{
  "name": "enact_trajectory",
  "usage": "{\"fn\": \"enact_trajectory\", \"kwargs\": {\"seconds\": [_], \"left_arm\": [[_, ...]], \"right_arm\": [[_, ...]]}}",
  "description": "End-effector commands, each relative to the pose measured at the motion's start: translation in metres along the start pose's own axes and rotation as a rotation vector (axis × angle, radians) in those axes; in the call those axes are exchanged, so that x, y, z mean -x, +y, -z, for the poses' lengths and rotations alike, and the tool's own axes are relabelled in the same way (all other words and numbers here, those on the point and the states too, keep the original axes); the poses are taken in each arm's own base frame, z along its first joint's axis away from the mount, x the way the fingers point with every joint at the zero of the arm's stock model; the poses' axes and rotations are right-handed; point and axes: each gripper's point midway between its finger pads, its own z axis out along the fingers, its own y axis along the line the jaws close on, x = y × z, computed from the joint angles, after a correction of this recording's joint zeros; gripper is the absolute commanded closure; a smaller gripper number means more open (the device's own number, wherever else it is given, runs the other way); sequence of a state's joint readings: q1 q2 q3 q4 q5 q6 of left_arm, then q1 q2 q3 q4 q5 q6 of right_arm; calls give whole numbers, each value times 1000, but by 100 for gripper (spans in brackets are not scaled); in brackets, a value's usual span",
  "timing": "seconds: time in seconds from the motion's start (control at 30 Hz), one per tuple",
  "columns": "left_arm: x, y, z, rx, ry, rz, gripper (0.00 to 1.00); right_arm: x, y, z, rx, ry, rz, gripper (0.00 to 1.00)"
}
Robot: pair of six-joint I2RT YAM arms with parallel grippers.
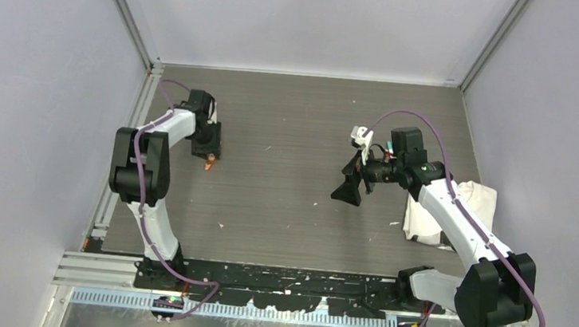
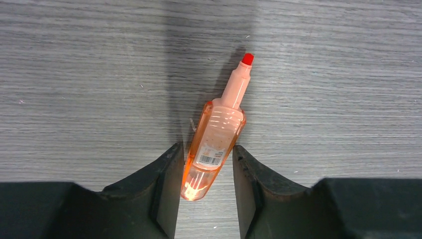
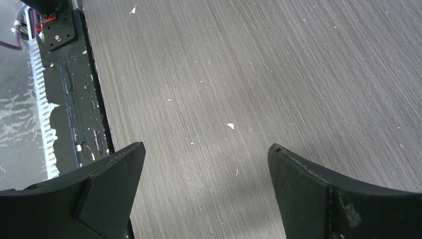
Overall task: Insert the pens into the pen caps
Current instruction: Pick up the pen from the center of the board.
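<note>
An orange see-through pen (image 2: 221,127) with a bare red tip (image 2: 247,59) lies tilted on the table, tip pointing away from my left gripper (image 2: 205,147). Its rear end sits between the jaws; the left finger is closing in on its side and the right fingertip touches its other edge. From above the pen (image 1: 208,164) shows as a small orange spot just under the left gripper (image 1: 209,154) at the table's left. My right gripper (image 1: 350,187) hangs over the middle right with its jaws wide open and nothing between them (image 3: 206,145). No pen caps show in any view.
A crumpled white cloth (image 1: 449,215) lies at the right, partly under the right arm. The black base rail (image 1: 283,279) runs along the near edge. Tiny white specks (image 3: 230,126) dot the grey wood tabletop (image 1: 291,115).
</note>
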State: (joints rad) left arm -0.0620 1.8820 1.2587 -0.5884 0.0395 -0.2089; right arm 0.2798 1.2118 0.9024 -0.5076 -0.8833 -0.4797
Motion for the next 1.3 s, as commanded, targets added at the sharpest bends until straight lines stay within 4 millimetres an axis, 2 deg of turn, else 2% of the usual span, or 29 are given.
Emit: {"fn": "enact_trajectory", "kwargs": {"seconds": [0.0, 0.33, 0.57, 0.7, 0.83, 0.93, 0.97, 1.0, 1.13, 1.27], "left_arm": [[-7, 2, -8, 6, 46, 23, 61], [-12, -7, -5, 18, 38, 2, 84], [-14, -38, 30, -36, -99, -20, 91], [-26, -78, 49, -198, -201, -1, 92], [-49, -124, 70, -390, -294, -18, 93], [-65, -160, 92, -532, -405, -37, 94], [-66, -172, 106, -589, -473, -38, 94], [-76, -176, 109, -616, -500, -34, 95], [-94, -206, 139, -747, -635, -19, 96], [-109, -230, 159, -799, -707, -42, 96]], "right_arm": [[18, -2, 4, -4, -26, 55, 0], [21, 3, 4, 16, -37, 55, 0], [31, 13, 4, 62, -92, 3, 0], [44, 16, 0, 83, -163, -67, 0], [60, 11, -3, 68, -249, -184, 0], [74, 4, -6, 46, -334, -316, 0], [77, 1, -6, 35, -353, -369, 0], [80, -3, -7, 17, -369, -415, 0], [82, -6, -15, 1, -385, -557, 0], [76, -1, -27, 41, -353, -582, 0]]}}
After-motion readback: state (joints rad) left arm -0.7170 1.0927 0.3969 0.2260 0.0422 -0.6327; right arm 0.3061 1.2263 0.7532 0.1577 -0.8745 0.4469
